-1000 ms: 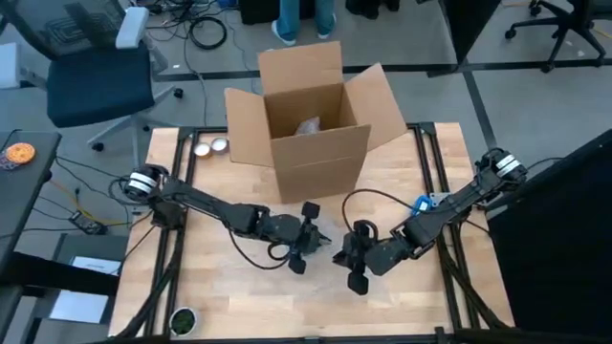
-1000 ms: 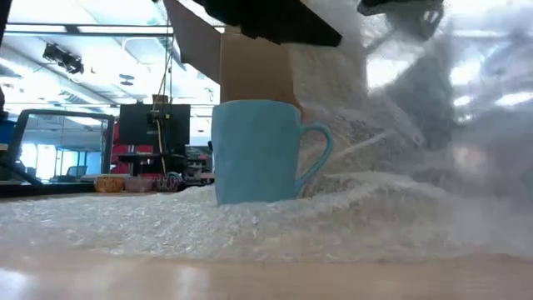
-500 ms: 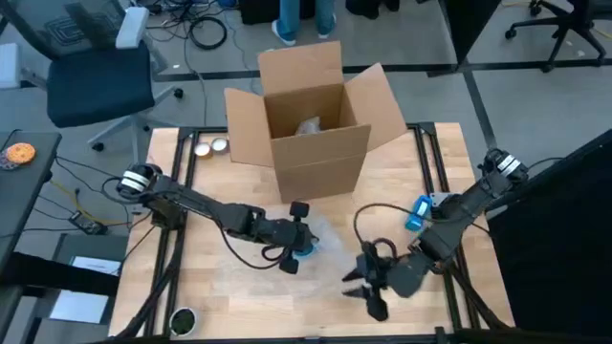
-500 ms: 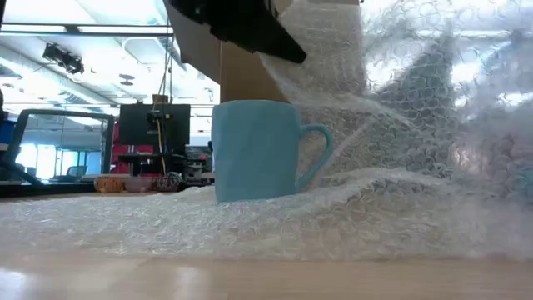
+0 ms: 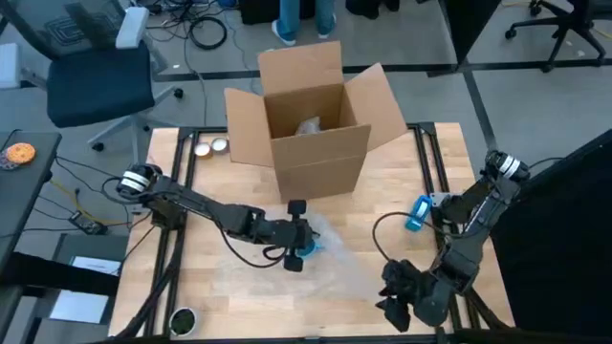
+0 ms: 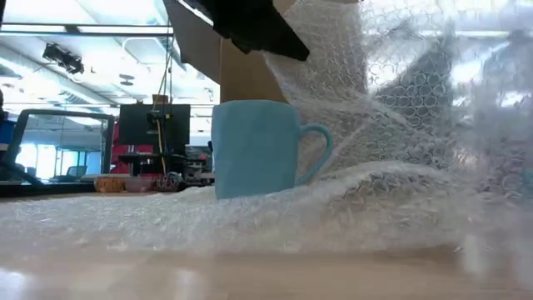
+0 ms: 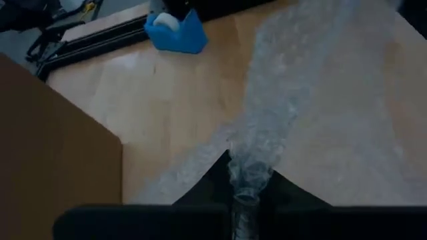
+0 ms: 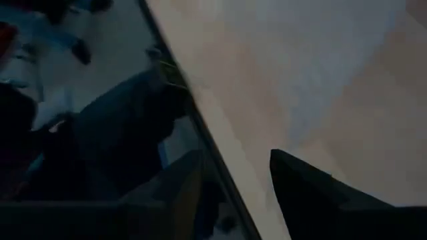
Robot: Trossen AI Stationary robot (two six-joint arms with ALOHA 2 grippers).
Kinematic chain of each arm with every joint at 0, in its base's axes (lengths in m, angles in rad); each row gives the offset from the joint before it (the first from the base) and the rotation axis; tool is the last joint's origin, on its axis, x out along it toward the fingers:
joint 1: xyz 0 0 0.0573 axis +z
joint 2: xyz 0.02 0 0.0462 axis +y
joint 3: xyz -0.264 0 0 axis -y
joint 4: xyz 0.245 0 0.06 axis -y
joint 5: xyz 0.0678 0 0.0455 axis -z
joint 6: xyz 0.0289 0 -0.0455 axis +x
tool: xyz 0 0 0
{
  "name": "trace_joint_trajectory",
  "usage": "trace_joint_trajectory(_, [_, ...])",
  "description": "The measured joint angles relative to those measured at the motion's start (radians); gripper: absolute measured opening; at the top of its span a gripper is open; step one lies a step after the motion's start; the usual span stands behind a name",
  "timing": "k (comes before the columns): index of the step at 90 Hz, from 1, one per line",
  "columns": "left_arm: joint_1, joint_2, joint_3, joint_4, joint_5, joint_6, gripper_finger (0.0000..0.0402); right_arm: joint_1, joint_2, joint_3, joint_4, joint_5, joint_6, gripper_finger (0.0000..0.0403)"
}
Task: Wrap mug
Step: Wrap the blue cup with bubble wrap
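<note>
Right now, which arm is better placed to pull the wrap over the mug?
Left. Its claw is shut on the bubble wrap right beside the mug. The right claw is open and empty at the table's front edge, away from the mug.

From above, my left end effector (image 5: 295,236) covers nearly all of the mug (image 5: 304,249); only a blue sliver shows. In the low view the bubble wrap (image 6: 391,150) hides the mug's base and the room behind on that side. My right end effector (image 5: 400,304) sits near the counter's (image 5: 220,287) edge, fingertips too small to judge there.
</note>
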State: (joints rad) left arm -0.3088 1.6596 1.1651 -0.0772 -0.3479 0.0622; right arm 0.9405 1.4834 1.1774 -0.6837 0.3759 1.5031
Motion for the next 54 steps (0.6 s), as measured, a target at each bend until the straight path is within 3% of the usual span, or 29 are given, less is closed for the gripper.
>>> trace_joint_trajectory(16, [0.000,0.000,0.000,0.005,0.000,-0.019,0.0000,0.000,0.000,-0.001,-0.185,-0.036,0.099,0.0157])
trace_joint_trajectory(54, [0.001,0.001,0.000,-0.013,-0.003,-0.017,0.0000,-0.017,-0.002,0.014,-0.133,-0.010,0.035,0.0153])
